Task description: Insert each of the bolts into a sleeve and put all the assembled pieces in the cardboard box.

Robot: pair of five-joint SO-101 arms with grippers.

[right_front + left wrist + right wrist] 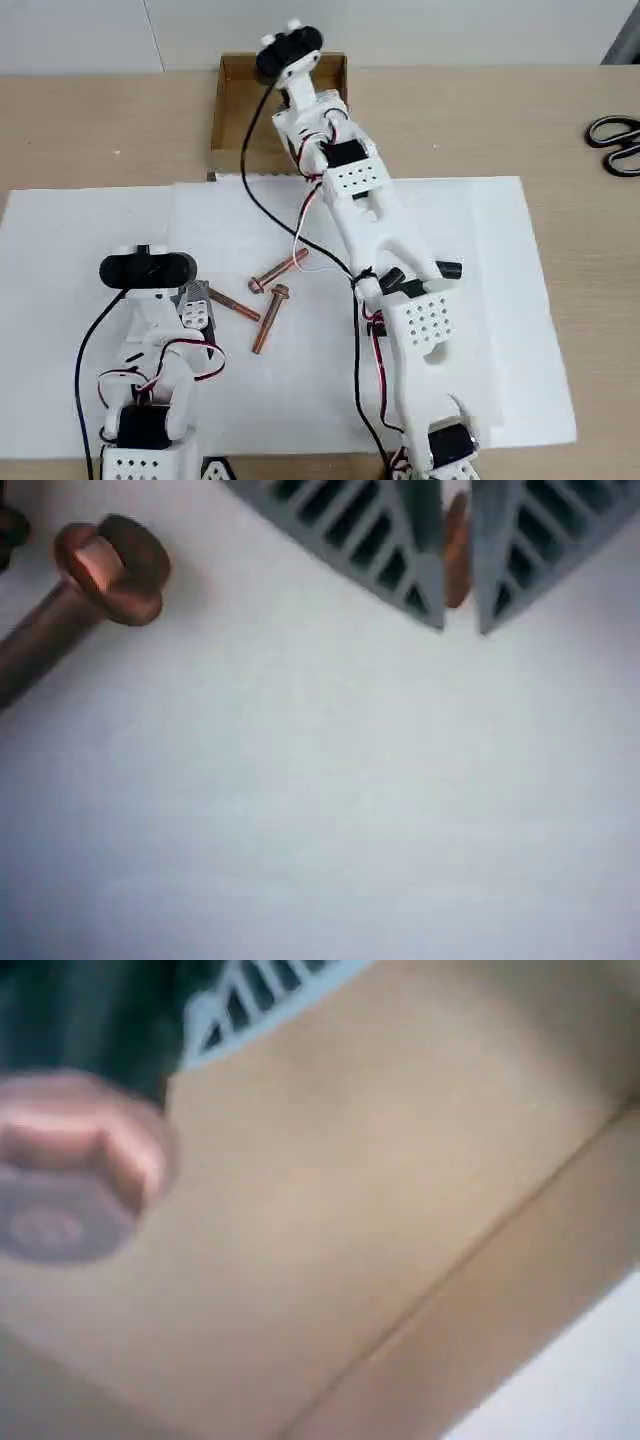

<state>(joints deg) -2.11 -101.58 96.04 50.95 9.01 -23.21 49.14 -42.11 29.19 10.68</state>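
Currently on paper: three bolts, three sleeves.
Left gripper: low over the paper, near side; grey fingers clamped on held bolt.
Held bolt: copper, pinched between the fingers; shank flat on the paper, tip just beside lower bolt.
Lower bolt: loose, flat, head toward the far side.
Upper bolt: loose, flat, just beyond the other two, apart from both.
Sleeves: black, short, on the paper close beside the right arm.
Right gripper: stretched out over the box; whether gripping or not, cannot tell.
Fourth bolt: blurred hex head close to the right wrist camera, above the box floor; a dark shape next to it, nature unclear.
Box: cardboard, open-topped, beyond the paper's far edge.
Scissors: on bare table, right side, well apart from the paper.
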